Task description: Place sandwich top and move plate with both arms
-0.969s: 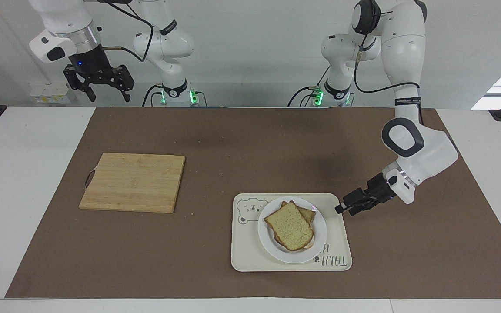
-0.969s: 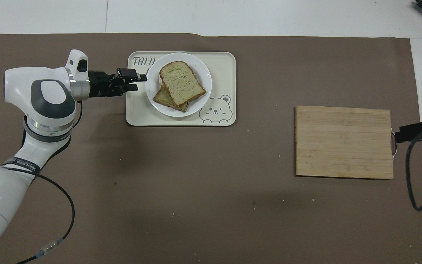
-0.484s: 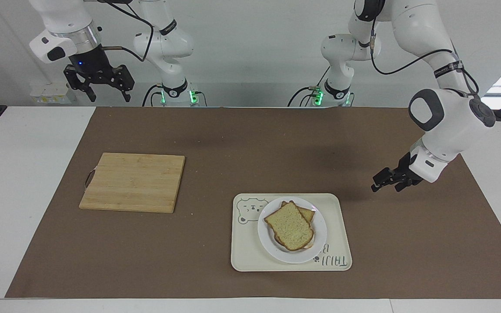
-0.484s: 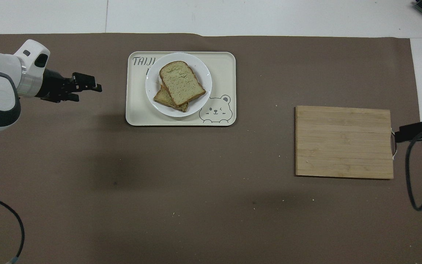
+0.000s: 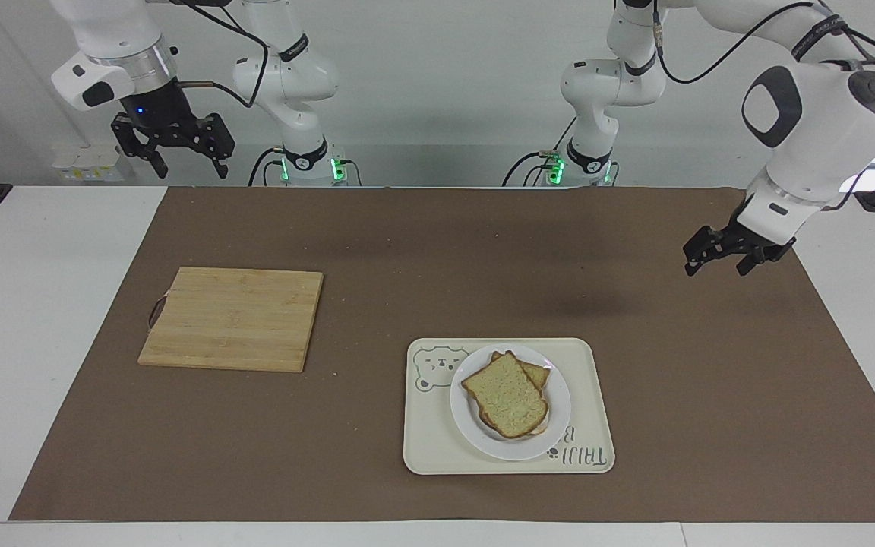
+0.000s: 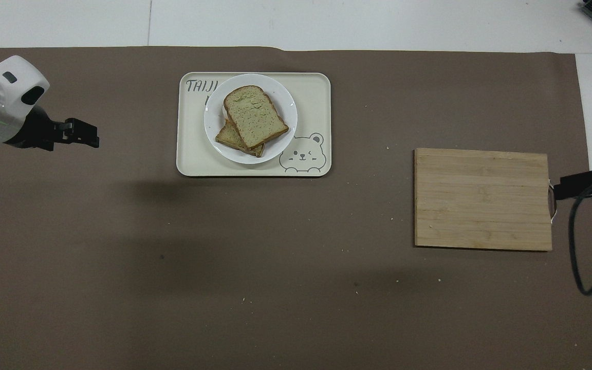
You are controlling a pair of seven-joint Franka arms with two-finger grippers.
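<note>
The sandwich top (image 5: 504,395) (image 6: 255,116), a pale speckled slice with a brown crust, lies on another slice whose corner (image 5: 538,372) sticks out from under it. Both rest on the small white plate (image 5: 559,414) (image 6: 288,100), which sits in the cream bear tray (image 5: 430,444) (image 6: 193,156). My left gripper (image 5: 715,264) (image 6: 90,139) hangs open and empty over the brown mat toward the left arm's end, well away from the tray. My right gripper (image 5: 179,156) (image 6: 558,190) waits open and empty, raised at the right arm's end of the table.
A bamboo cutting board (image 5: 232,317) (image 6: 482,198) lies on the brown mat (image 5: 437,251) toward the right arm's end, nearer to the robots than the tray. Crumbs dot the mat.
My left gripper has pulled back from the plate's edge, rising and swinging away toward the left arm's end of the table. The bread, plate, tray and right arm have not moved.
</note>
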